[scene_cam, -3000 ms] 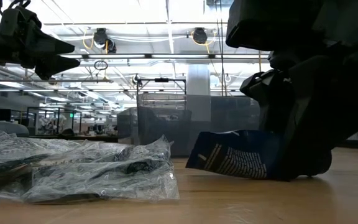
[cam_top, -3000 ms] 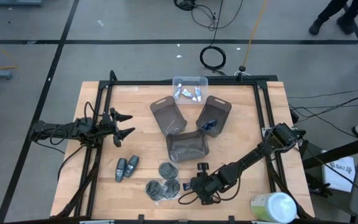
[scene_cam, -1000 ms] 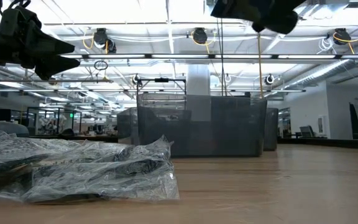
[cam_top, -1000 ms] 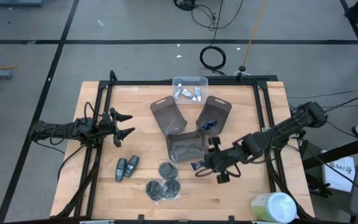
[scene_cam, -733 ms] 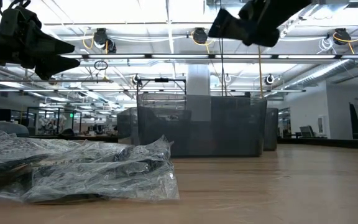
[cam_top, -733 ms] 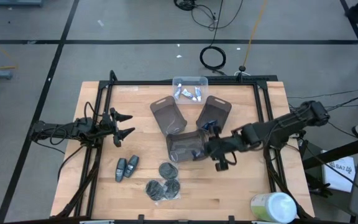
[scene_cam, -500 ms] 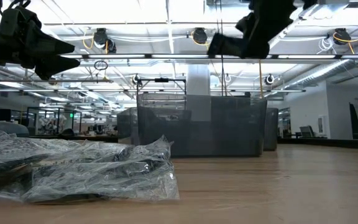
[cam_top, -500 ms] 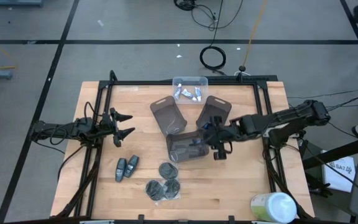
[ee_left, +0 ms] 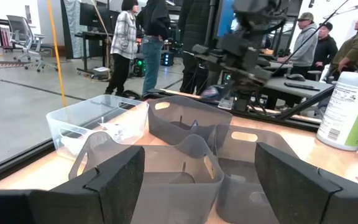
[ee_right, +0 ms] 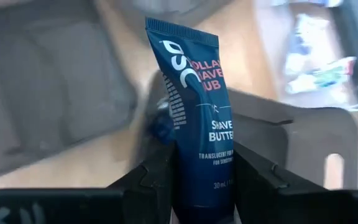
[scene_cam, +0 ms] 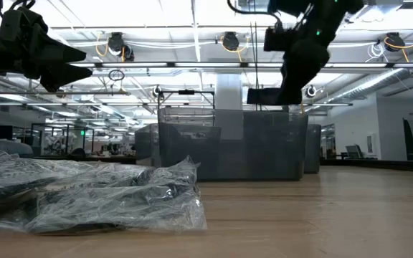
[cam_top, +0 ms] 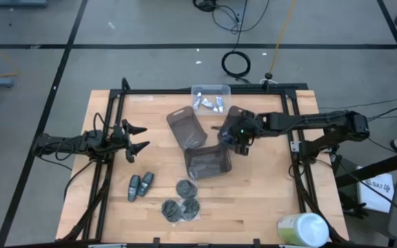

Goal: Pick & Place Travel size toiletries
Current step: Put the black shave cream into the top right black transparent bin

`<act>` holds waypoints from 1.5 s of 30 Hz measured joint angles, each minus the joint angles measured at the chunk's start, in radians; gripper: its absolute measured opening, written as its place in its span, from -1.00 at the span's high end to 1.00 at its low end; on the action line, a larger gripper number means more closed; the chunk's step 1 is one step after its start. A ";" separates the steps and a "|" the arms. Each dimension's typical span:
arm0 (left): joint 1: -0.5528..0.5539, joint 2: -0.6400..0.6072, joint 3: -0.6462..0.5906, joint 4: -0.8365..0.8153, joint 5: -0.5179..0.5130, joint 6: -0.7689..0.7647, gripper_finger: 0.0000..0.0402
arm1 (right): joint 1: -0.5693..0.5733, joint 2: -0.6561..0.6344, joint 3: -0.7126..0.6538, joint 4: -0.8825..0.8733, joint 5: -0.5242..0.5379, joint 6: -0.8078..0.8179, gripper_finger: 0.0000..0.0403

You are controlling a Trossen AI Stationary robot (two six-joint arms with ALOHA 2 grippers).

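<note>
A grey floor (cam_top: 150, 27) crossed by dark lines surrounds the wooden desk (cam_top: 267, 207), with a coiled black cable (cam_top: 236, 64) at twelve o'clock. Long ceiling lights (scene_cam: 192, 14) brighten the open hall, where people (ee_left: 129, 43) stand.

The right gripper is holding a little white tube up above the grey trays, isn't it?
Not quite: the tube is dark blue, not white, as the right wrist view shows, with pale lettering on it. The rest holds: the right gripper is shut on it, up above the smoky-grey trays.
</note>
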 joint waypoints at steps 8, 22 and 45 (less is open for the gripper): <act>0.000 0.000 0.000 0.000 0.000 0.000 -0.48 | -0.170 -0.044 -0.179 0.195 -0.001 -0.044 0.40; 0.000 0.000 0.000 0.000 0.000 0.000 -0.48 | -0.284 -0.044 -0.329 0.339 -0.101 -0.038 0.40; 0.000 0.000 0.000 0.000 0.000 0.000 -0.48 | -0.292 -0.044 -0.332 0.333 -0.078 -0.033 0.33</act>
